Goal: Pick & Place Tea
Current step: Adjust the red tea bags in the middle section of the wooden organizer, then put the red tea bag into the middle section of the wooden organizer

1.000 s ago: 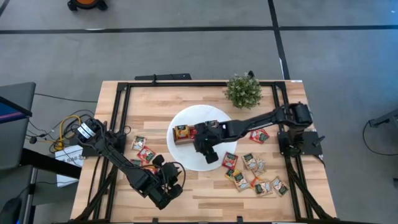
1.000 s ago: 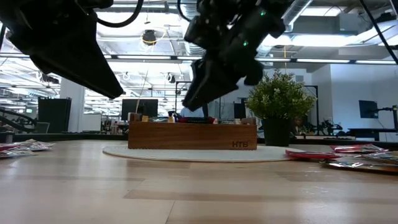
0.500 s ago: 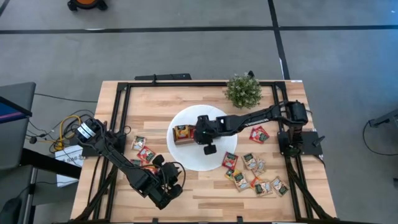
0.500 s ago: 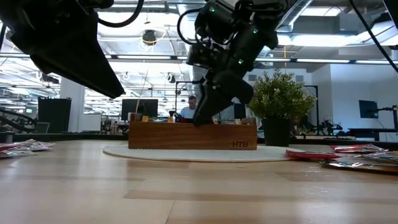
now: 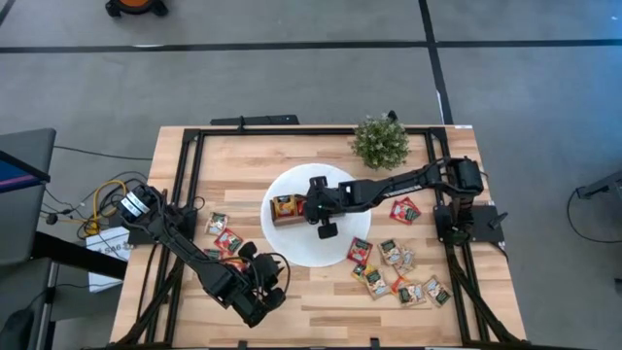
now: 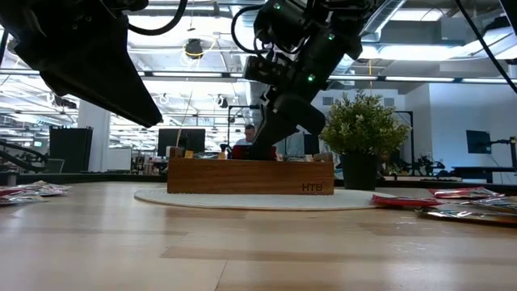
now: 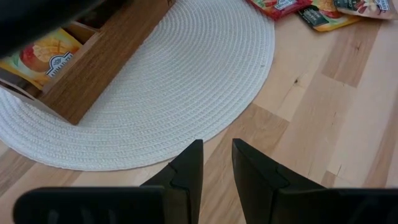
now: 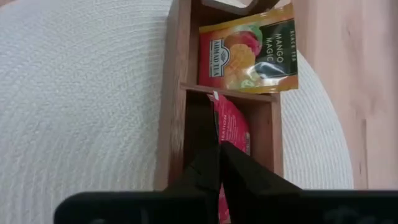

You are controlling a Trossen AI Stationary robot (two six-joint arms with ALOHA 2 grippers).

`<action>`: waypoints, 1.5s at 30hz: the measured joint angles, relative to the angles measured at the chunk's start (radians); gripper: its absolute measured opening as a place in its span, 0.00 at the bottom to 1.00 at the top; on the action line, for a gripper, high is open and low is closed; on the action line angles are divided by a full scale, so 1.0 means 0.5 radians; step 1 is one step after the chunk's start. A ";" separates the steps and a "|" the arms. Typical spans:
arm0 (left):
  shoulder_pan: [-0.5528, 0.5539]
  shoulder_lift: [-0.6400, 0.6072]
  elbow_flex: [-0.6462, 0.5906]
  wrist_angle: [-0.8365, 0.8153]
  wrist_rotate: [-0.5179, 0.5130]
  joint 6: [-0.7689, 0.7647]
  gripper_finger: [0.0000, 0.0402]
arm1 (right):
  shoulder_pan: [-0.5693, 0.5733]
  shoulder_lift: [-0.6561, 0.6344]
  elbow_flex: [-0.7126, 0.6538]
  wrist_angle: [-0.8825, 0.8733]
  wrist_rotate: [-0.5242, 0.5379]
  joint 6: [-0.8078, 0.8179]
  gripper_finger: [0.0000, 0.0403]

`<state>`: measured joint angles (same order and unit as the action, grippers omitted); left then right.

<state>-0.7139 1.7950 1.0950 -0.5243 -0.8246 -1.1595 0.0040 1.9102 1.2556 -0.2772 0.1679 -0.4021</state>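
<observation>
A narrow brown wooden box (image 5: 292, 209) stands on the white woven disc (image 5: 301, 251). My right gripper (image 8: 219, 163) is over the box's middle compartment, shut on a red tea sachet (image 8: 233, 127). A yellow-orange mango sachet (image 8: 249, 56) lies in the neighbouring compartment. More sachets lie loose on the table to the right (image 5: 394, 261) and to the left (image 5: 224, 238). My left gripper (image 7: 216, 163) waits near the front left of the table, empty, its fingers close together. My right gripper pinches the red sachet by its upper edge (image 8: 219, 140) between its two fingers. It comes from above, slanting down from the table's right (image 6: 271, 133). The sachet stands on edge inside the box's middle compartment, its lower part below the box's rim.
A small green plant (image 5: 381, 142) stands at the back right, beyond the disc. A black frame (image 5: 194, 146) runs around the table's edges. Bare wood (image 5: 321, 301) lies between the disc and the front edge.
My right gripper, now shut on the red sachet, has moved from over the near part of the disc toward the far edge and the box. It has closed on the sachet already in the middle compartment.
</observation>
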 joint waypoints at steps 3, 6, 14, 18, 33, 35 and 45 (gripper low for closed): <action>0.000 0.000 0.000 0.000 0.000 0.000 0.19 | 0.001 0.000 0.000 0.003 0.042 -0.001 0.02; 0.000 0.000 0.000 -0.001 -0.001 0.000 0.19 | -0.005 0.000 0.000 0.024 0.132 -0.003 0.01; 0.000 0.000 0.000 -0.001 -0.001 0.000 0.19 | -0.100 0.001 0.000 0.151 0.283 0.001 0.00; 0.000 0.000 0.000 0.000 -0.001 0.000 0.19 | -0.147 0.002 0.000 0.184 0.283 0.003 0.01; 0.000 0.000 0.000 -0.002 -0.001 0.000 0.19 | -0.059 -0.041 -0.002 0.211 0.397 -0.086 0.37; 0.000 0.000 0.000 -0.008 -0.002 0.000 0.19 | -0.021 -0.090 -0.001 0.199 0.514 -0.112 0.40; -0.059 0.000 0.000 -0.171 0.085 -0.120 0.19 | 0.351 -0.415 -0.147 0.004 0.232 0.170 0.34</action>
<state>-0.7435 1.7950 1.0950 -0.6098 -0.7821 -1.2196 0.1795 1.7025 1.1822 -0.2751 0.2839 -0.3171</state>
